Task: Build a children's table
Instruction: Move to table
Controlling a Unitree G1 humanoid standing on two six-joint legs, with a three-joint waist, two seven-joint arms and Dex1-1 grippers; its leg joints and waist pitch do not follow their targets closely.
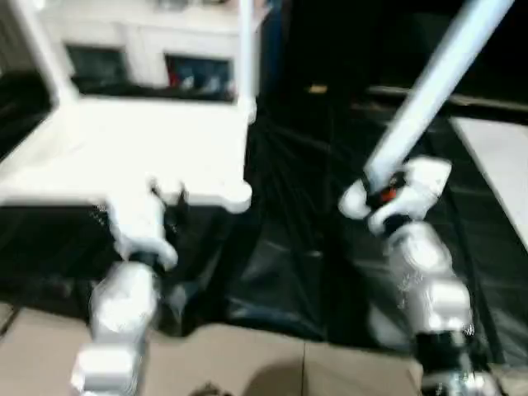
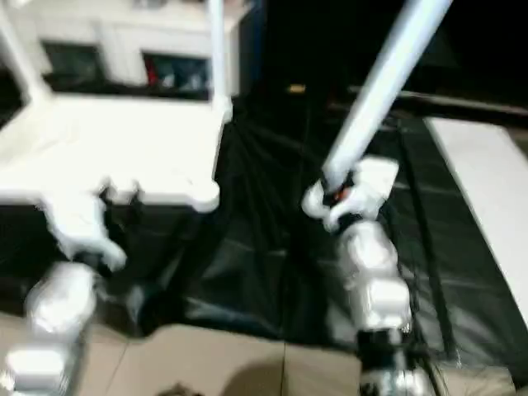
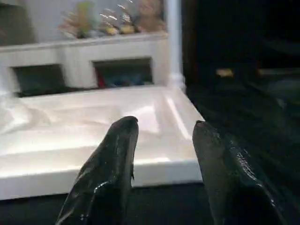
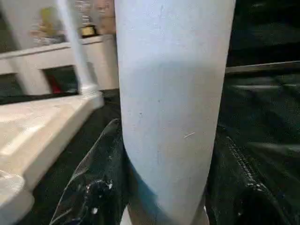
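Observation:
The white tabletop (image 1: 140,148) lies underside up on the black sheet. Two white legs stand upright in its far corners, one on the left (image 1: 37,49) and one on the right (image 1: 245,49). My left gripper (image 3: 164,129) is open at the tabletop's near edge, with nothing between its black fingers (image 3: 117,154). To the right of the tabletop, my right gripper (image 1: 375,194) is shut on the lower end of a third leg (image 1: 429,91). That leg slants up and to the right. It sits between the fingers (image 4: 93,187) in the right wrist view.
A black sheet (image 1: 289,247) covers the floor under the work. A white cabinet (image 1: 148,41) with dark openings stands behind the tabletop. A flat white board (image 1: 495,165) lies at the right. Beige floor (image 1: 247,363) shows near my body.

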